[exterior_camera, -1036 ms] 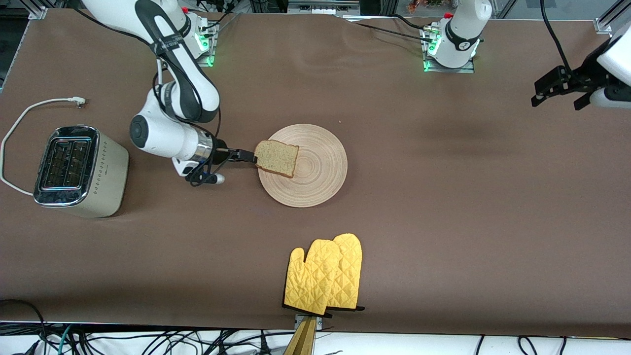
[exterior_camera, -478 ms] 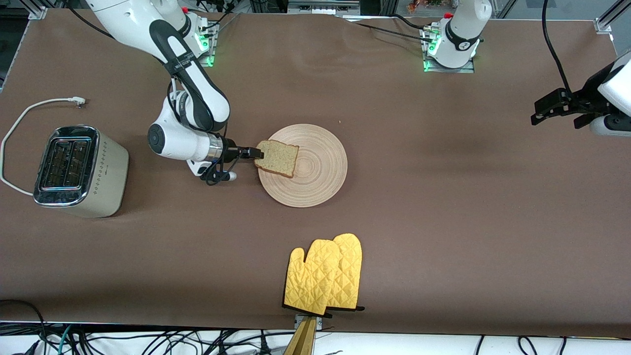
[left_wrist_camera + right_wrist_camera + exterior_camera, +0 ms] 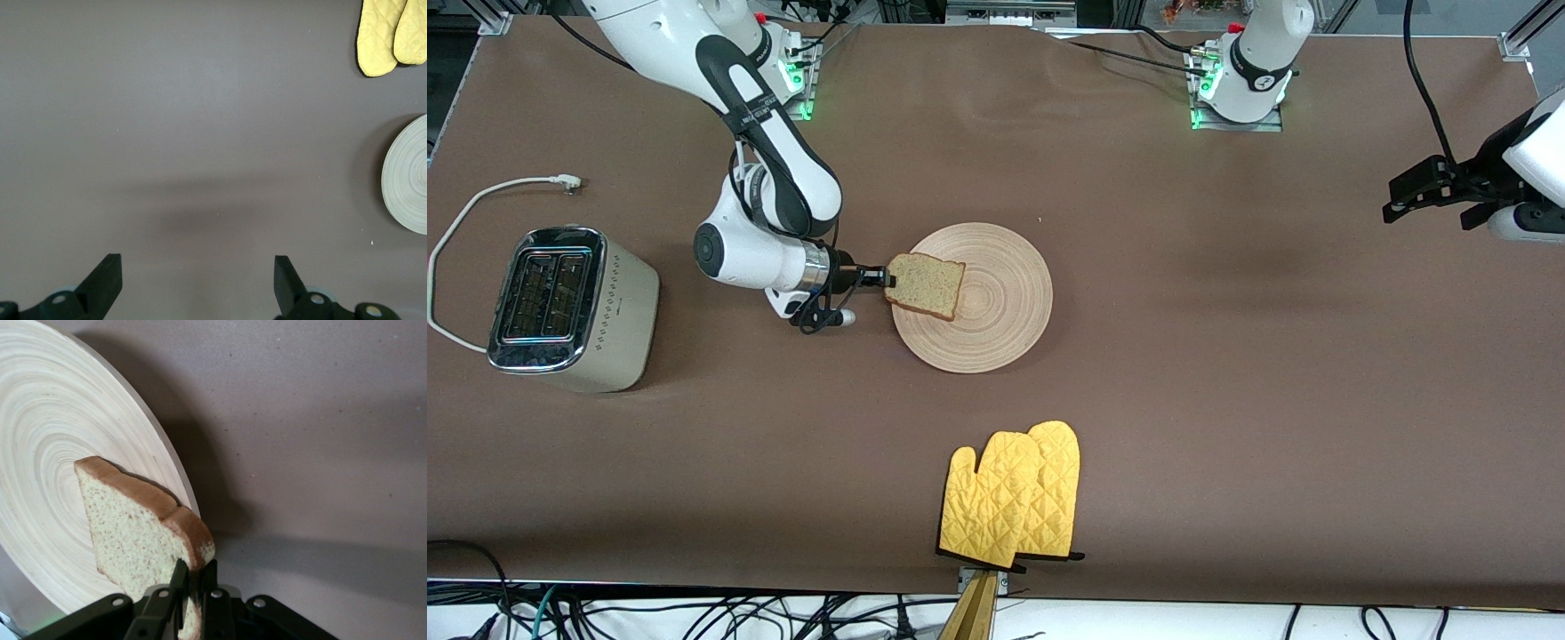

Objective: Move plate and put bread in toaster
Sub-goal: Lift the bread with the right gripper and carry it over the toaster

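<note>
The round tan wooden plate (image 3: 983, 298) lies mid-table, and its rim also shows in the left wrist view (image 3: 407, 177). A speckled slice of bread (image 3: 927, 284) rests tilted on the plate's edge toward the right arm's end. My right gripper (image 3: 887, 281) reaches down at a slant and is shut on the bread's crust edge (image 3: 190, 543). The cream toaster (image 3: 569, 307) with a chrome top stands at the right arm's end, its two slots facing up. My left gripper (image 3: 1430, 188) hangs open over bare table at the left arm's end, its fingertips (image 3: 110, 273) wide apart.
A pair of yellow oven mitts (image 3: 1014, 493) lies near the table's front edge, nearer the front camera than the plate. The toaster's white cord (image 3: 480, 200) loops on the table beside the toaster. Brown table surface (image 3: 1227, 356) stretches between plate and left gripper.
My right gripper moved down to the bread's edge and went from open to shut on it. The left gripper shifted slightly and stayed open.
</note>
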Robot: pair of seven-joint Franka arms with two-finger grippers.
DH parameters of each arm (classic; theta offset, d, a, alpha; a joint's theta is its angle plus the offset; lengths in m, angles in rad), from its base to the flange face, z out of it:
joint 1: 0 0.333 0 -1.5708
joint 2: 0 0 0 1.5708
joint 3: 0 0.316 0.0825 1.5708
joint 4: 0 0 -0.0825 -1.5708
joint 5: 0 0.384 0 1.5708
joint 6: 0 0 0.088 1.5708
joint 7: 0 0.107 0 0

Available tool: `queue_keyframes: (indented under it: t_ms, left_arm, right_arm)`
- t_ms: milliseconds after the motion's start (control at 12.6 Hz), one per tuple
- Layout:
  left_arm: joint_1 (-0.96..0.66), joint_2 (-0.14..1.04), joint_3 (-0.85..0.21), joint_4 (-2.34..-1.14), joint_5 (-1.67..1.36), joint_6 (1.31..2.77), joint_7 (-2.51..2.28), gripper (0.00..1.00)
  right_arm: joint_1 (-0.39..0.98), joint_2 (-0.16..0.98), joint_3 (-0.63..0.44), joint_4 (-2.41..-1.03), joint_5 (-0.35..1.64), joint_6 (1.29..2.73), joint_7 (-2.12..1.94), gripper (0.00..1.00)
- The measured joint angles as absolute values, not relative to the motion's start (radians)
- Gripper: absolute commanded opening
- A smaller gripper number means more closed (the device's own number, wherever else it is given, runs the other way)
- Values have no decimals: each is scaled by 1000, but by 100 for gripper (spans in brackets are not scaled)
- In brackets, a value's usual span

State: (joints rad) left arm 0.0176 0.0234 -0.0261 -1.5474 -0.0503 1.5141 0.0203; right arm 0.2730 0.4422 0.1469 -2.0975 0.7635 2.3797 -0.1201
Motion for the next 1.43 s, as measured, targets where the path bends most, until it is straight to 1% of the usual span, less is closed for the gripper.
queue_keyframes:
  t_ms: [239, 398, 637, 797, 956, 1195, 1434]
  left_arm:
    - [18, 23, -26, -1545, -50, 1514, 20, 100]
    - [16, 23, -28, -1544, -50, 1514, 20, 100]
    - [15, 23, -29, -1542, -50, 1514, 20, 100]
    - [15, 23, -29, -1542, -50, 1514, 20, 100]
    - [16, 23, -28, -1542, -50, 1514, 20, 100]
    - [17, 23, -27, -1542, -50, 1514, 20, 100]
    - [17, 23, -27, -1542, -50, 1514, 20, 100]
  right_arm:
    - [271, 423, 136, -2061, 764, 2308, -121, 0]
    - [268, 396, 98, -2002, 763, 2184, -121, 0]
    - [264, 355, -27, -1896, 727, 1933, -122, 0]
    - [252, 347, -101, -1800, 606, 1777, -125, 0]
    - [248, 345, -136, -1710, 464, 1678, -125, 0]
    - [249, 345, -161, -1617, 249, 1583, -117, 0]
    - [249, 346, -207, -1548, 27, 1533, -114, 0]
